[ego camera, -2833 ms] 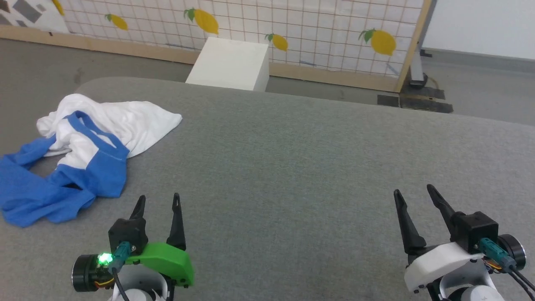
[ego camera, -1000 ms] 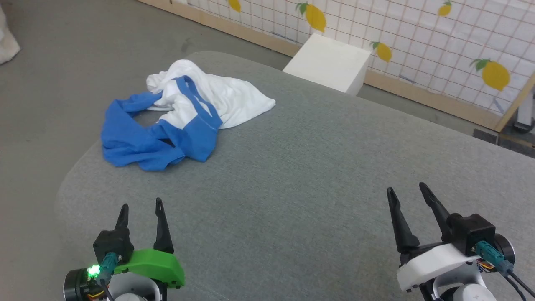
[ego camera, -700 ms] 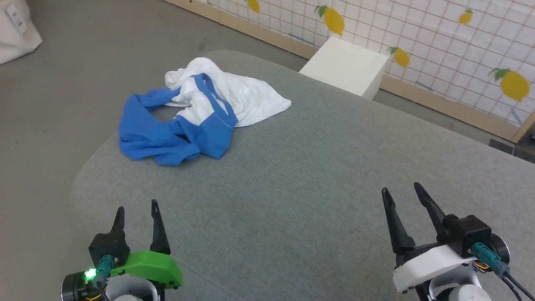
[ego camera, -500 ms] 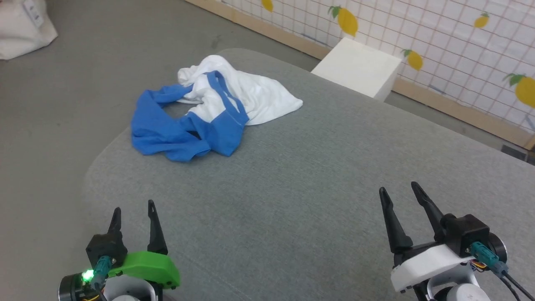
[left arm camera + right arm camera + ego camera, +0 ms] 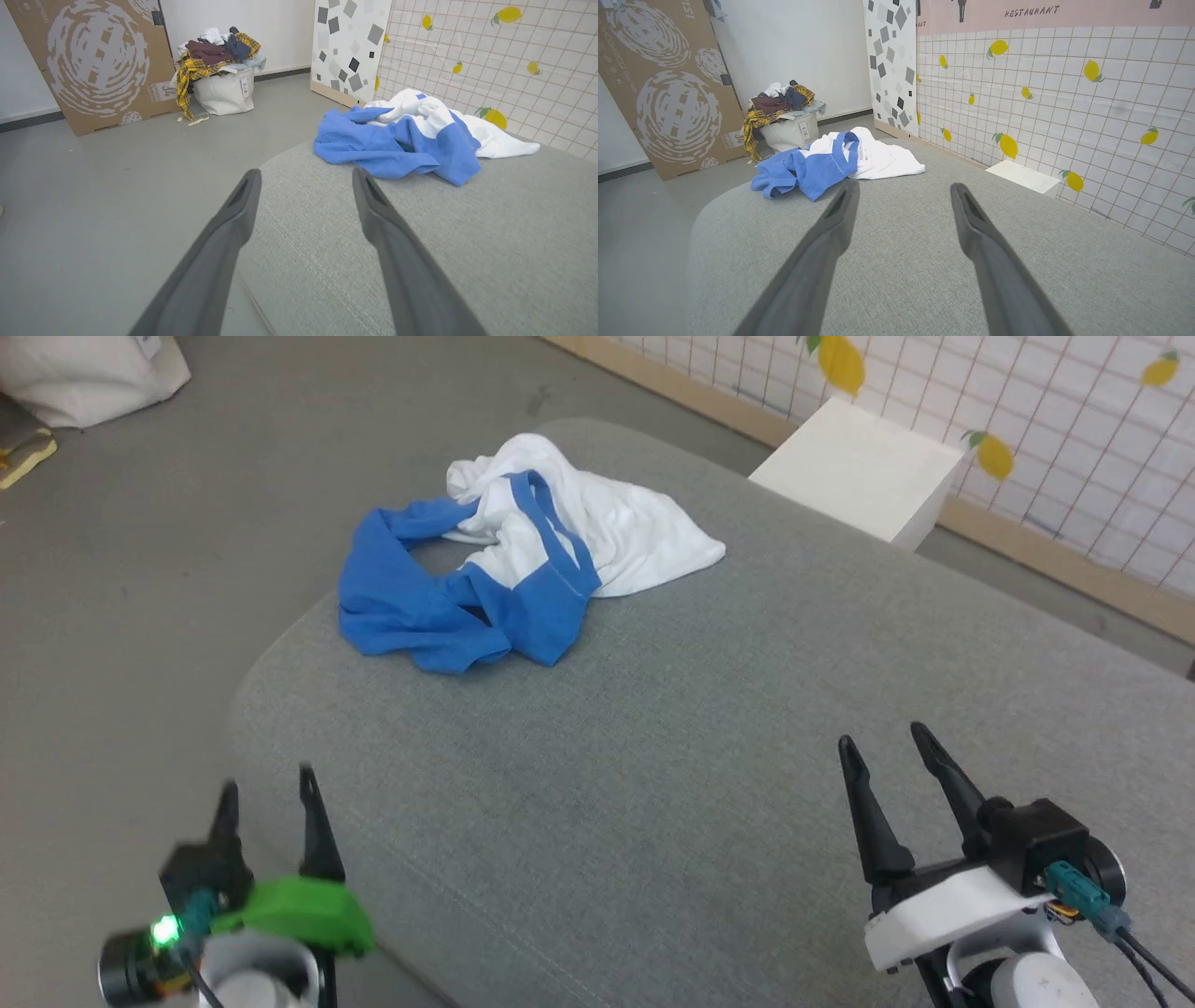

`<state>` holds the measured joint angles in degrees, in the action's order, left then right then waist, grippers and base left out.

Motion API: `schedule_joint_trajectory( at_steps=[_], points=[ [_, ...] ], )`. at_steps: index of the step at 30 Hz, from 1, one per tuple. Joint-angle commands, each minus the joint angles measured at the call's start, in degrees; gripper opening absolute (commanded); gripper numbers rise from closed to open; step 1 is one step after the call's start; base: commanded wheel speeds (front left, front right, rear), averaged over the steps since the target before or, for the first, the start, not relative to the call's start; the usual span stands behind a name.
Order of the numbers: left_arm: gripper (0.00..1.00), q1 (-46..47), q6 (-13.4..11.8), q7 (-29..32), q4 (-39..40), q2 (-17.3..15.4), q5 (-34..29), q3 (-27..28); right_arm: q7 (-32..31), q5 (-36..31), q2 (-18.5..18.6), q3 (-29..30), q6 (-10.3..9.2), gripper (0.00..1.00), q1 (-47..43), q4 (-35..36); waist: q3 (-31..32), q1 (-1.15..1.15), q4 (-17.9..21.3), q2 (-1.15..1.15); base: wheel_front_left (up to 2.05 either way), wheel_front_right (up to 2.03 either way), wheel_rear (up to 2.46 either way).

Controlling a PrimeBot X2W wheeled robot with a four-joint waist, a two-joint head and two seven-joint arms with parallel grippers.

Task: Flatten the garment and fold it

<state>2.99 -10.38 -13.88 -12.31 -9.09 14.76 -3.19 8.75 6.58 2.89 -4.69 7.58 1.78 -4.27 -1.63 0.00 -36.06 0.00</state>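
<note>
crumpled white-and-blue garment, unfolded heap

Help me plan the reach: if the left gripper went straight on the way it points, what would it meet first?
Probably nothing on the table: it points nearly level and would pass over the rounded edge, toward the far wall or the things beyond, going by the left wrist view. Depth is unclear, so what the left gripper would meet first there is hard to say.

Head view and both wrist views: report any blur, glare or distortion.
Head view: the green-covered left gripper is blurred; the white-shelled right gripper and the crumpled white-and-blue T-shirt are sharp. Left wrist view: the near dark fingers look soft, the T-shirt crisp. Right wrist view: even light, no glare.
</note>
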Motion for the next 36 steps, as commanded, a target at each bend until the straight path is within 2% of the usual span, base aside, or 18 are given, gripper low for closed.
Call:
schedule_joint_trajectory(
  at_steps=[1,4,11,16,22,27,31,36],
  points=[
    [1.00,3.04,0.49,-0.36,0.05,-0.71,0.82,-0.15,-0.17,-0.41,-0.02,-0.18,-0.09,1.00,1.25,0.56,-1.88,0.00,0.54,0.00,0.00,0.00,0.00],
    [1.00,7.51,2.18,1.22,-0.70,-1.86,1.50,-0.38,-0.94,-1.28,-0.02,-0.39,-0.09,1.00,2.43,1.40,-4.54,0.00,2.40,0.00,0.00,0.00,0.00],
    [1.00,24.43,6.77,9.98,-6.26,-4.51,6.28,0.66,-3.20,-4.40,-0.02,-1.62,-0.09,1.00,6.39,3.93,-14.03,0.00,8.55,0.00,0.00,0.00,0.00],
    [1.00,35.94,9.69,16.39,-11.09,-8.28,9.81,2.66,-4.43,-6.00,0.06,-2.24,-0.09,1.00,9.88,6.11,-22.09,0.00,14.32,0.00,0.00,0.00,0.00],
    [1.00,44.05,12.35,24.02,-15.49,-12.41,14.70,5.45,-4.80,-6.60,0.98,-2.77,-0.09,1.00,12.79,7.20,-28.32,0.00,20.20,0.00,0.00,0.00,0.00],
    [1.00,47.10,11.39,32.22,-19.35,-16.35,16.54,6.89,-4.28,-6.46,1.00,-2.64,-0.09,1.00,14.31,8.11,-31.81,0.00,24.30,0.00,0.00,0.00,0.00],
    [1.00,48.04,9.52,38.22,-21.34,-17.12,18.82,8.24,-4.13,-6.47,0.89,-2.24,-0.09,1.00,14.27,8.78,-34.05,0.00,26.26,0.00,0.00,0.00,0.00],
    [1.00,46.47,4.31,44.18,-23.49,-18.20,19.53,9.70,-4.04,-6.77,1.05,-2.49,-0.09,1.00,14.02,9.41,-36.02,0.00,27.87,0.00,0.00,0.00,0.00]
  ],
)
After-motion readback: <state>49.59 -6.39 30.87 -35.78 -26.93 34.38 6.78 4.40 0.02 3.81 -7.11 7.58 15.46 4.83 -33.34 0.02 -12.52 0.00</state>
